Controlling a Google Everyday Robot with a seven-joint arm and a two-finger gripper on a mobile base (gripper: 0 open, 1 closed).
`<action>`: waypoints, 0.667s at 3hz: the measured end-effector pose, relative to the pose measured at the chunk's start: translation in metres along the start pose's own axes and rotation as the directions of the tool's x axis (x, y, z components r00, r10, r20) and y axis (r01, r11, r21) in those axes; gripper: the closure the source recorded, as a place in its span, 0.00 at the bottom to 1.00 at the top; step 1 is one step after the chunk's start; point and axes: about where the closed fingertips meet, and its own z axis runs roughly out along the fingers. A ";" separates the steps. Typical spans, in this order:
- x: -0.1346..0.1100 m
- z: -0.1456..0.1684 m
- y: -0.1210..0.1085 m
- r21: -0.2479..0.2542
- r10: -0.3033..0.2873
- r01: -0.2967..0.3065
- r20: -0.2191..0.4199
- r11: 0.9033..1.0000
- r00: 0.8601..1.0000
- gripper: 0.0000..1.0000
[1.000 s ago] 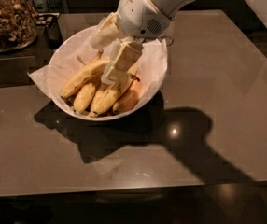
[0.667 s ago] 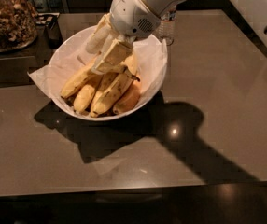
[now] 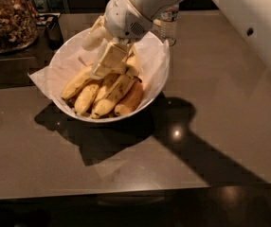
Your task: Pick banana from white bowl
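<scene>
In the white bowl (image 3: pixel 157 72), lined with crinkled white paper, we see a pile of bananas. A glass jar (image 3: pixel 7 18) of nuts stands well apart at the back left. The banana (image 3: pixel 76 83) lies leftmost in the pile, pale yellow and clean-skinned. The gripper (image 3: pixel 103 53) hangs over the pile; it is partly open.

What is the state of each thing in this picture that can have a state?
white bowl: upright on the table, lined with paper, holding bananas.
bananas: lying piled in the bowl.
end effector: lowered into the bowl, just above the bananas.
glass jar: upright, filled with nuts.
water bottle: upright behind the bowl, top hidden.
</scene>
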 end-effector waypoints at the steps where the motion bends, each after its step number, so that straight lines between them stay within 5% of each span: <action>1: 0.010 0.013 0.001 -0.004 0.025 -0.025 -0.014 1.000 1.000 0.42; 2: 0.019 0.025 0.000 -0.007 0.040 -0.040 -0.021 0.999 0.999 0.41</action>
